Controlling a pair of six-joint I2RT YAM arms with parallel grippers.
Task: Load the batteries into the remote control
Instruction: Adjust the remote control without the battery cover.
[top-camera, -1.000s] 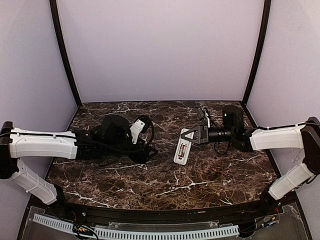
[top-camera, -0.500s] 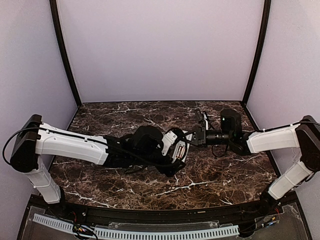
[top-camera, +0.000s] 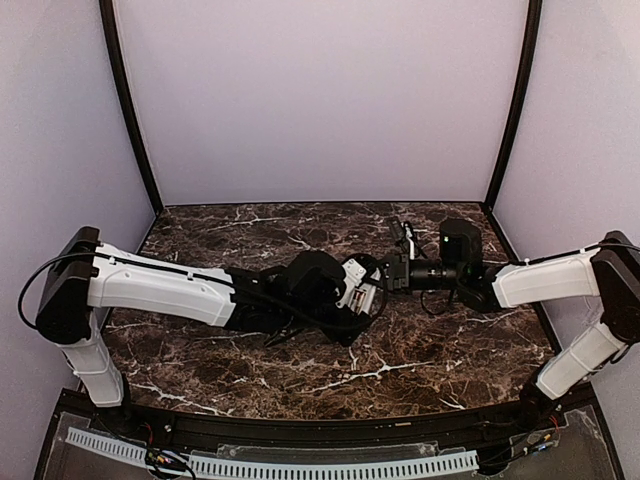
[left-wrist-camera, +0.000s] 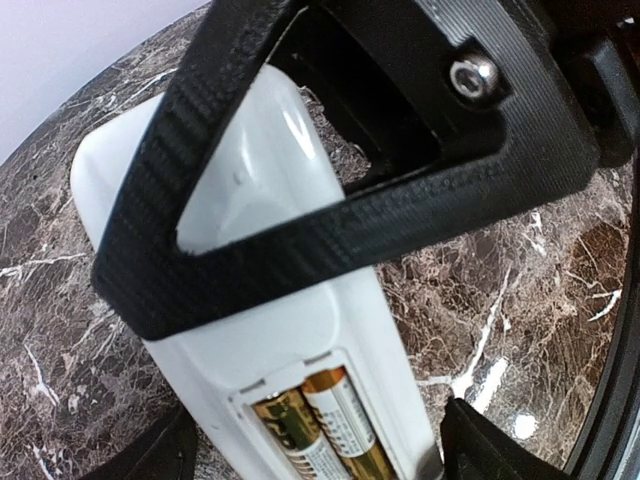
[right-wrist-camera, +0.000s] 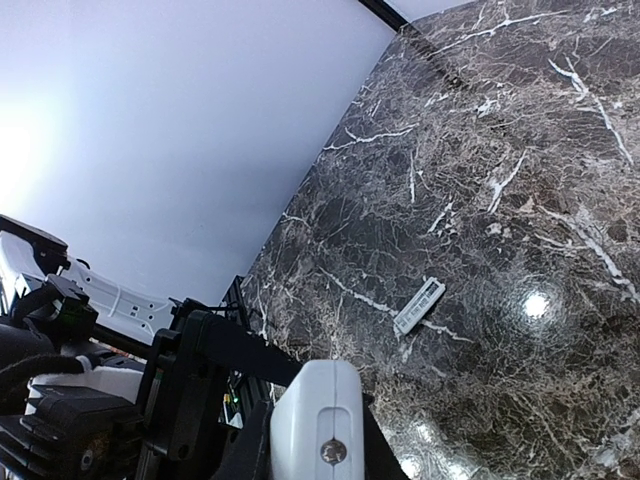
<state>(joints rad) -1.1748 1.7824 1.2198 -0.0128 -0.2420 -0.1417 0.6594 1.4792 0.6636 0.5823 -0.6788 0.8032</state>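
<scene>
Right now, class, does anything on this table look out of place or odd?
The remote control's back is uncovered, leaving two gold batteries exposed. A small flat white piece, probably its cover, lies alone on the marble table, apart from the remote.

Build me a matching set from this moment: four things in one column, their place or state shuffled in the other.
1 batteries
2 flat white piece
3 remote control
4 left gripper

A open, fingers either side of the remote control
B lying alone on the table
C seated side by side in the remote control
D clamped by the right gripper

Pairs: 1-C, 2-B, 3-D, 4-A
</scene>
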